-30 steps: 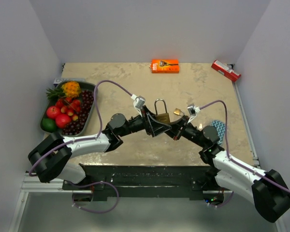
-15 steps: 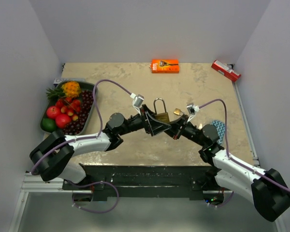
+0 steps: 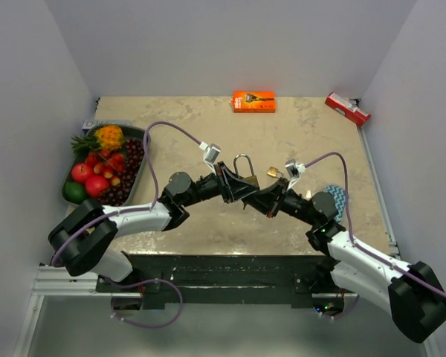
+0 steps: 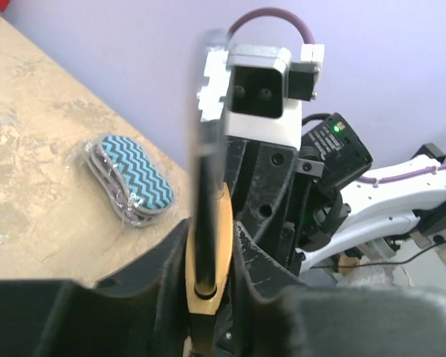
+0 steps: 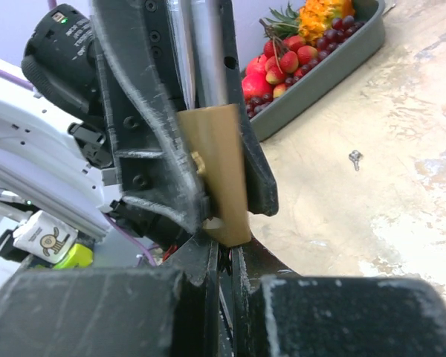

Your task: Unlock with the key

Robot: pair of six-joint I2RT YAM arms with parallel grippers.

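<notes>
A brass padlock (image 3: 243,177) with a steel shackle is held above the table's middle. My left gripper (image 3: 234,187) is shut on its body; in the left wrist view the brass body (image 4: 210,249) sits between the fingers (image 4: 262,260), shackle pointing away. My right gripper (image 3: 262,198) meets the padlock's underside from the right. In the right wrist view its jaws (image 5: 224,260) are pressed together on a thin dark key just under the brass body (image 5: 219,167). The key's blade is hidden.
A grey tray of fruit (image 3: 137,181) stands at the left, also in the right wrist view (image 5: 334,59). An orange box (image 3: 253,101) and a red object (image 3: 347,108) lie at the back. A zigzag pouch (image 3: 336,199) lies at the right. A small loose key (image 5: 354,157) lies on the table.
Both grippers and the padlock have hardly moved, and the padlock has tilted a little. The left gripper has closed further; the right one's hold is unchanged.
</notes>
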